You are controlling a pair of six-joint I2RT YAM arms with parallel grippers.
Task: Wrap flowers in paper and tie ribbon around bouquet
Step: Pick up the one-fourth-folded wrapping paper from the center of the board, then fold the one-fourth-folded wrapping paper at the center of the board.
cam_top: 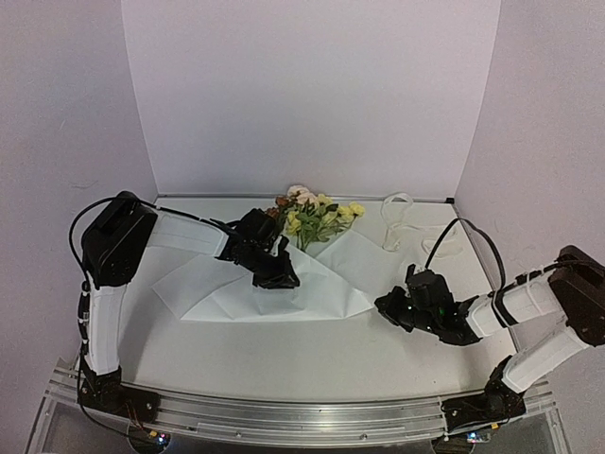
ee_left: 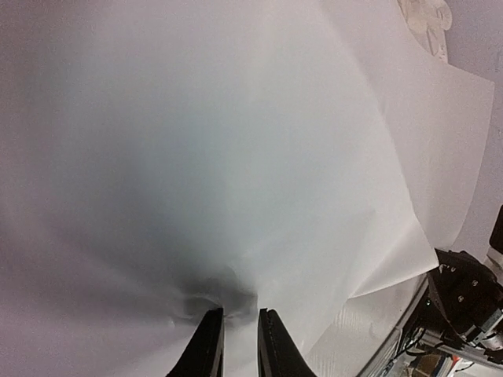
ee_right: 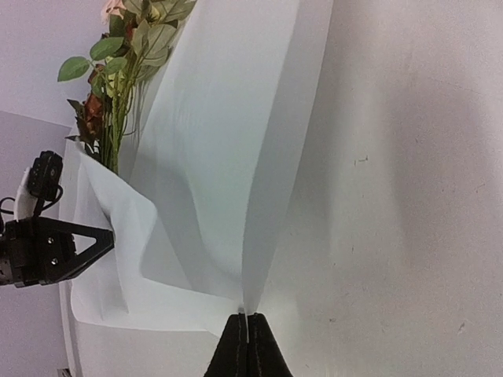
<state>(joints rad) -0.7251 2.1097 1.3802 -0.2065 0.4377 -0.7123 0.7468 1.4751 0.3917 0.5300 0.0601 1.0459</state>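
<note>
White paper (cam_top: pixel 326 284) lies centred, flowers (cam_top: pixel 317 218) at its far edge with stems pointing nearward; the right gripper (ee_right: pixel 247 320), clamped shut on the sheet's right corner, sits right of the stems (left gripper (ee_left: pixel 240 314), nearly closed, rests on paper on their left).

I'm working in a robotics lab cell. Plain white walls (cam_top: pixel 312 95) box in a white surface (cam_top: pixel 284 359) on three sides, like a test booth. My left arm (cam_top: pixel 104 312) and right arm (cam_top: pixel 515 303) are bolted to a bare aluminium rail (cam_top: pixel 302 416) along the near edge. Black cables (cam_top: pixel 473 232) loop loose, and small lights (cam_top: pixel 161 437) glow by the bases. The flowers (cam_top: pixel 317 216) and paper (cam_top: pixel 321 284) lie under flat, even light.
</note>
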